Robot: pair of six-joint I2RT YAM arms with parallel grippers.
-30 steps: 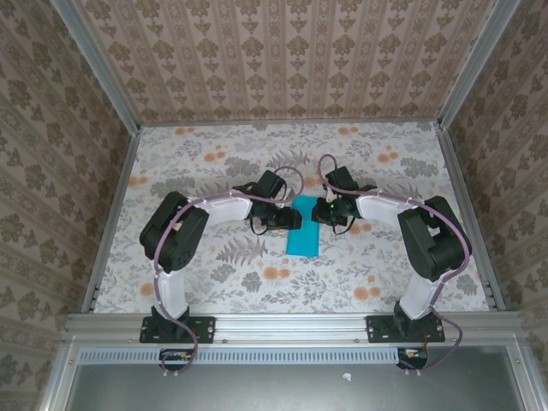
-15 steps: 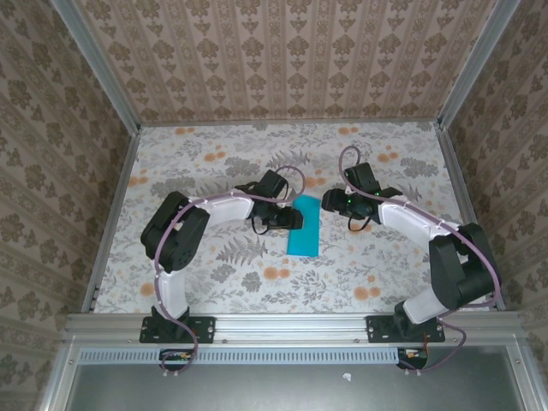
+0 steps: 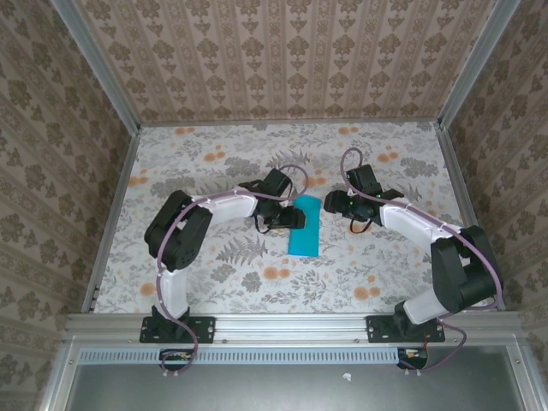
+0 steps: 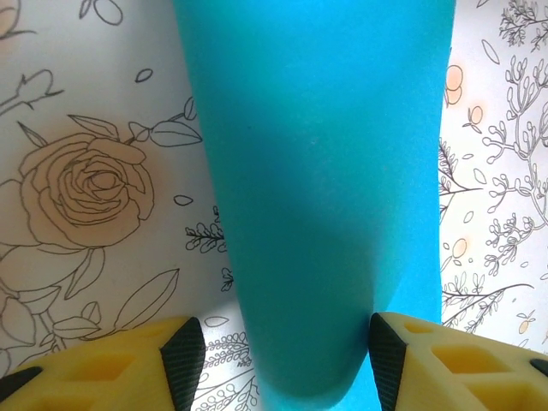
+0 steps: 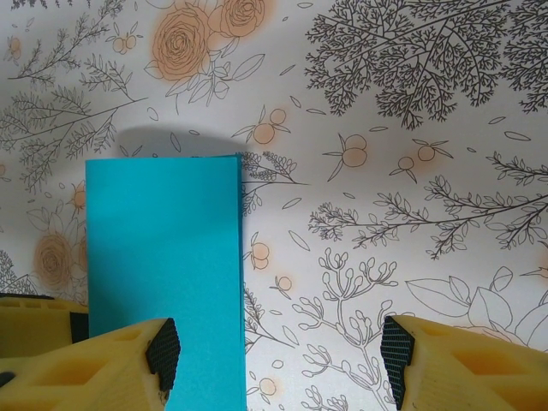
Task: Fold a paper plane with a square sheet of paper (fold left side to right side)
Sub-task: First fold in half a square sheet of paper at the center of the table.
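Paper (image 3: 306, 235) bright cyan-blue, folded to narrow flat rectangle.

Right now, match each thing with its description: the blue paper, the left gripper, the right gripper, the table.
1 blue paper
2 left gripper
3 right gripper
4 table

A floral pattern
B jaws apart, beside the paper
C fingers flanking the paper
D lies between both grippers

Pairs: 1-D, 2-C, 3-B, 4-A

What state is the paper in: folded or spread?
Folded. The paper lies flat as a narrow rectangle, not a square; the right wrist view shows the same shape.
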